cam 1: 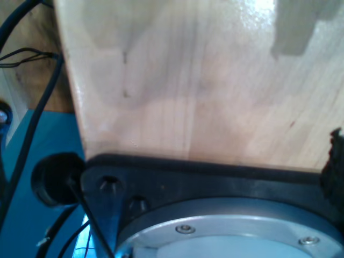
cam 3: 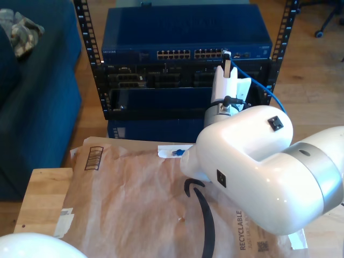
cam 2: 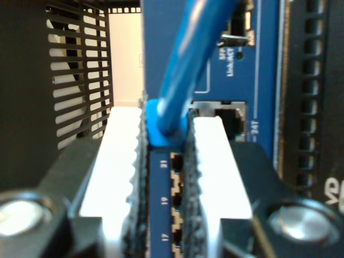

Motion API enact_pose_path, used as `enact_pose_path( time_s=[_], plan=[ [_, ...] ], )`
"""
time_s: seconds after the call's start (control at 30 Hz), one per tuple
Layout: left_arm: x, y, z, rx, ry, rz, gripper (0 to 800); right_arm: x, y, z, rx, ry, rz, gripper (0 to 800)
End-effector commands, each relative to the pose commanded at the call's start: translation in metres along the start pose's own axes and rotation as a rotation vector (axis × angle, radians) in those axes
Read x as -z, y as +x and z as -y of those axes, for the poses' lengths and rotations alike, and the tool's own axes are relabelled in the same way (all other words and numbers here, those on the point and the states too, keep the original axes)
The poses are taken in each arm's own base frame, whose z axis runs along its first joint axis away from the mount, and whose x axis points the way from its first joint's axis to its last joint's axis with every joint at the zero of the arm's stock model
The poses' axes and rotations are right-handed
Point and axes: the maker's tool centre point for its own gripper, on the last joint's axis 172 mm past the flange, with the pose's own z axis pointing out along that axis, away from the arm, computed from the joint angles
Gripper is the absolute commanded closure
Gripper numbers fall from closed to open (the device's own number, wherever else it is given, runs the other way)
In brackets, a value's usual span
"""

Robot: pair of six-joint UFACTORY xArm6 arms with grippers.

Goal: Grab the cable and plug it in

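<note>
My second tool (cam 2: 166, 177) was clamped on the plug (cam 2: 164, 129) of the thin blue cable (cam 2: 185, 64), at the switch (cam 2: 258, 80) ports. First tool's state: open.

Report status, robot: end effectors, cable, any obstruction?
My second end effector shut on the cable's plug, at the blue switch's port row. Cable loops behind the arm. My first end effector: open, over the wooden table. No obstruction seen.
</note>
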Motion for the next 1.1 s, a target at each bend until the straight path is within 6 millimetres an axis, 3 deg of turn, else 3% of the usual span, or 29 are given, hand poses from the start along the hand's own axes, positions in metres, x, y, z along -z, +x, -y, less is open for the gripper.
enact_pose_path(
  time_s=[1.1],
  plan=[
    [-0.0003, -0.0003, 0.0000, 0.000, 0.000, 0.002, 0, -0.0069, 0.0001, -0.0031, -0.009, 0.002, -0.006, 800]
  ],
)
